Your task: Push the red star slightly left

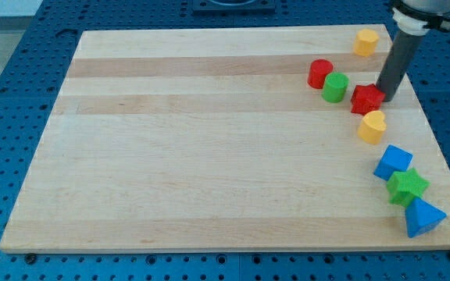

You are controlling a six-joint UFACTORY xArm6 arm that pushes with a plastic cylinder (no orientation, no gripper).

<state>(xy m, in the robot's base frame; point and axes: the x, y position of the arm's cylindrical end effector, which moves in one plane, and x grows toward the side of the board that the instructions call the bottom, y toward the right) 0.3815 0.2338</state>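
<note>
- Near edge, view's right: blue triangular block (423,218), green star (406,186), blue cube (394,161).
- Mid: yellow heart-like block (372,126).
- Red star (366,98) at worktop (209,156) right — my tip (383,98) touching its right side; no jaws, nothing held.
- Farther: green cylinder (335,87), red cylinder (319,73), yellow block (366,41).

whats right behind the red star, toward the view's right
My tip stands against the red star on its right side, the dark rod rising from there. The star hides none of the rod, and beyond the tip a strip of bare wooden board shows, then the blue table.
</note>
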